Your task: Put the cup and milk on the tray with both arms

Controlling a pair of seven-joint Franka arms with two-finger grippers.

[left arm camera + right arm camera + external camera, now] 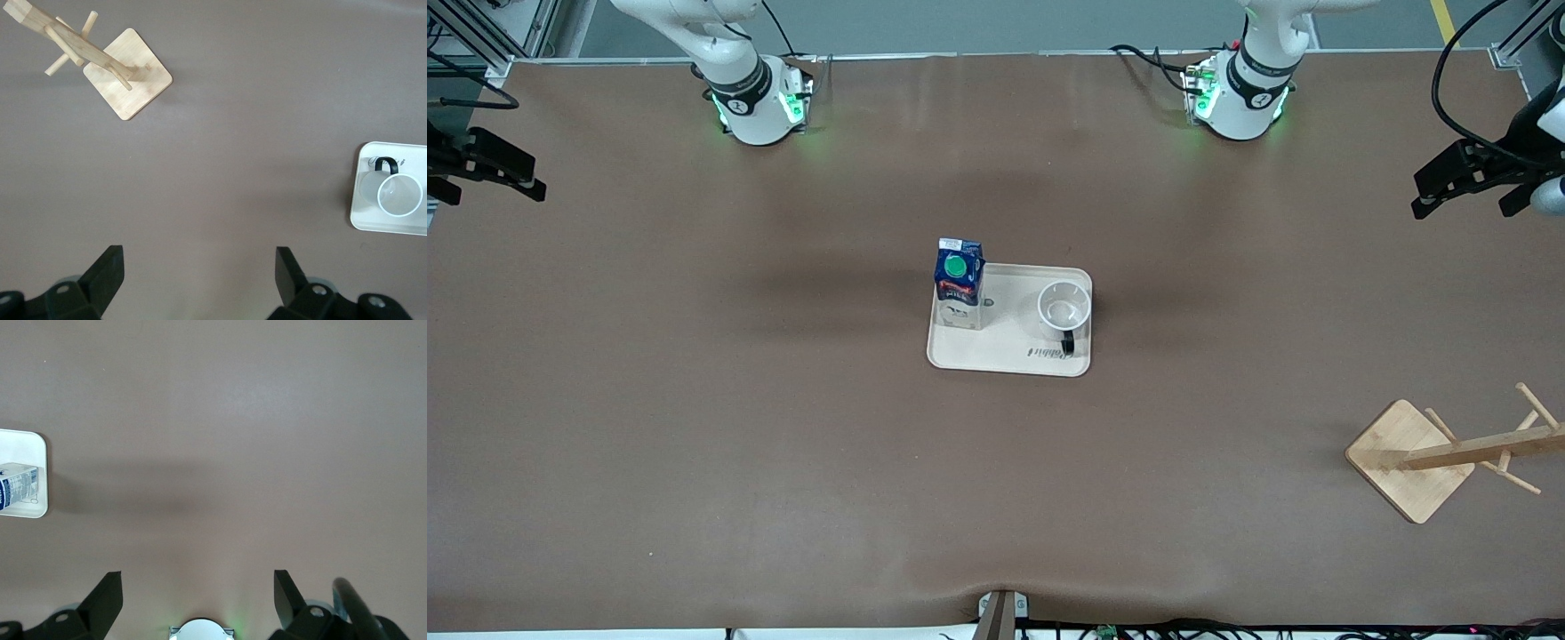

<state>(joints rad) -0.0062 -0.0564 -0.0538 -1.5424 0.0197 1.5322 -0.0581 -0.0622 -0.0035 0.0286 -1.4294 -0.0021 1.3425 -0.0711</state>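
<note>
With both items on tray (1009, 356), task looks done. Milk (959, 282) upright at tray's right-arm end; cup (1064, 307) upright at left-arm end, apart. Left hand (1463, 182) and right hand (489, 169) open, empty, parked over desk (694, 427) ends. Nothing left.

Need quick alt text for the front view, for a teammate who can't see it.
The milk and the cup both stand on the tray mid-table. The left gripper and right gripper wait open, over the table's ends.
</note>
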